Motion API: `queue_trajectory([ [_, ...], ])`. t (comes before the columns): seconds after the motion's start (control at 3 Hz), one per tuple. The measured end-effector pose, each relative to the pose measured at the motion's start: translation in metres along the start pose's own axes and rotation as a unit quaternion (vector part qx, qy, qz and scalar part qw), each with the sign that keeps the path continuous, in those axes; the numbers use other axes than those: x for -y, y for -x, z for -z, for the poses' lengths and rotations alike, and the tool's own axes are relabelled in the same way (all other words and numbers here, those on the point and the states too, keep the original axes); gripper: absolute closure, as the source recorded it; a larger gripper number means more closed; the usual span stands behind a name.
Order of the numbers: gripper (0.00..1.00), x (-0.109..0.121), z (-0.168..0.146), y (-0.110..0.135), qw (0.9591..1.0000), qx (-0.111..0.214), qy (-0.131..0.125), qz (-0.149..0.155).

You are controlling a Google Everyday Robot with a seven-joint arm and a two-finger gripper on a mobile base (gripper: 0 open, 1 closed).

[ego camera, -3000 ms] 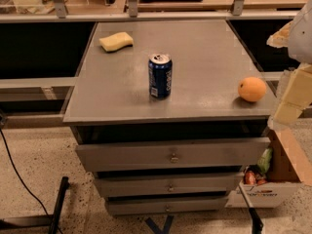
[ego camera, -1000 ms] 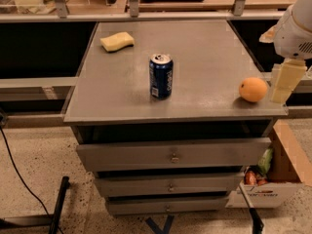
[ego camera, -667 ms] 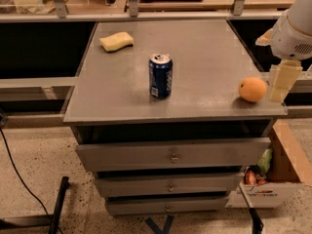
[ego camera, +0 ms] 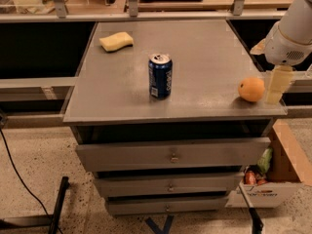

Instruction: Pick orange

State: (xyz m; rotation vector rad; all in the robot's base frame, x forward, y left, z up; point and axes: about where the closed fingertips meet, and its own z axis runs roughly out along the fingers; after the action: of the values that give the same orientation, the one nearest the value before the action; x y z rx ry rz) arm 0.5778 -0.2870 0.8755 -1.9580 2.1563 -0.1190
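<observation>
The pale gripper (ego camera: 276,86) hangs at the grey metal counter's (ego camera: 195,57) right edge; whether it is open or closed, I cannot tell. The small round orange (ego camera: 251,89) sits at its 9 o'clock, near the front edge, where a glancing touch could roll it off.

speckled floor (ego camera: 34,169) | grey three-drawer cabinet (ego camera: 209,152) | cardboard box (ego camera: 288,162) at right

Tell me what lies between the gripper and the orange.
Nothing: in the camera view the gripper hangs right beside the orange at the cabinet top's edge.
</observation>
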Motion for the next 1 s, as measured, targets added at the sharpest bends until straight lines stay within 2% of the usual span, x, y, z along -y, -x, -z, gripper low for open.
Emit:
queue_trajectory([
  [0.67, 0.00, 0.007, -0.027, -0.008, 0.9997, 0.003, 0.023, 0.005],
  [1.0, 0.15, 0.006, -0.036, -0.007, 0.9994, 0.002, 0.033, 0.007],
])
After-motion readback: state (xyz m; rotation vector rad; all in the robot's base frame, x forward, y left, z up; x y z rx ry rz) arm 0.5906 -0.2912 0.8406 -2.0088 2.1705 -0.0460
